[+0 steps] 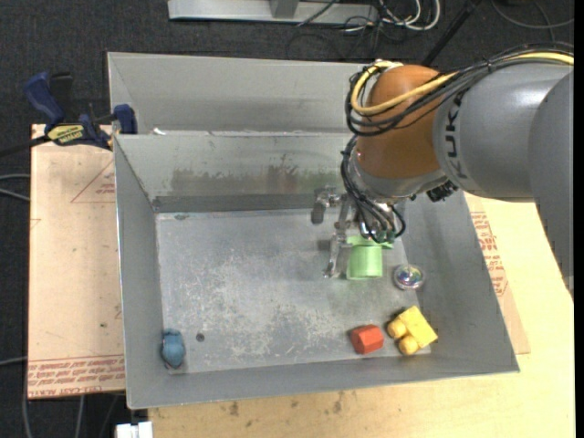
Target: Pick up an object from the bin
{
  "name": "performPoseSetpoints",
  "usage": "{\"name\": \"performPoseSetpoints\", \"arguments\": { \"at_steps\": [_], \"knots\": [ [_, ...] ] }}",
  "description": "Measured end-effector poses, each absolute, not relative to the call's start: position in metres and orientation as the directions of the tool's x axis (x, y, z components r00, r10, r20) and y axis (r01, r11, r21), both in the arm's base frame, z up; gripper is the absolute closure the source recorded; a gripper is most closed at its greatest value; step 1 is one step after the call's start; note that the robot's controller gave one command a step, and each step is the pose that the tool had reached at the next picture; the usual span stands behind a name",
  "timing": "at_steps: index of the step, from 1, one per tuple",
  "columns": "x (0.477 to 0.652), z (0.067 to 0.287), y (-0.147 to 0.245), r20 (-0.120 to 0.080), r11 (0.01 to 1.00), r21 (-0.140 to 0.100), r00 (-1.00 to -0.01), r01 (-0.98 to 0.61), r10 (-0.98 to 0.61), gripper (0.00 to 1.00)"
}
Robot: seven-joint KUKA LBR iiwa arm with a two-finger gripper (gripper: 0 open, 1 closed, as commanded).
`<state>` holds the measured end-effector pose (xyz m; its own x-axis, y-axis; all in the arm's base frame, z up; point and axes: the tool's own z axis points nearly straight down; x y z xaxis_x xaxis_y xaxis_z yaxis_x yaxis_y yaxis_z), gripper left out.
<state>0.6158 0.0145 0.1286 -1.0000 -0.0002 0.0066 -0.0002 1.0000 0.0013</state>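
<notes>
- The pick is not done as far as I can see: the jaws are down in the right half of the bin (228, 167), close to the floor, right at a green block (367, 262).
- The green block sits just under the wrist, hard against a metal finger (333, 261) on its left. The other side is hidden by the wrist and cables, so I cannot tell how wide the jaws stand or whether they have the block clamped.
- I also cannot tell if the block is resting on the floor or is just clear of it.
- My judgement of what is left: confirm a firm grip on the green block, then lift it clear of the bin.
- Other contents, all loose and apart from each other:
- a small shiny round thing (407, 277) just right of the green block;
- a yellow piece (412, 329) and a red block (368, 338) side by side by the near wall, right of centre;
- a blue lump (172, 349) in the near left corner.
</notes>
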Motion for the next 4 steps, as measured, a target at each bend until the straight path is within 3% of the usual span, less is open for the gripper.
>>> {"name": "performPoseSetpoints", "arguments": {
  "at_steps": [1, 2, 3, 4],
  "knots": [
    [0.586, 0.116, -0.037, 0.001, 0.986, 0.0, -0.986, -0.168, -0.168, 0.0],
    [0.608, 0.069, -0.08, -0.001, 0.93, -0.001, -0.93, -0.367, -0.367, 0.0],
    [0.609, 0.07, -0.078, -0.004, 0.93, 0.0, -0.93, -0.369, -0.369, 1.0],
    [0.6, 0.207, -0.06, -0.01, 0.915, -0.004, -0.915, -0.404, -0.404, 1.0]
  ]
}}
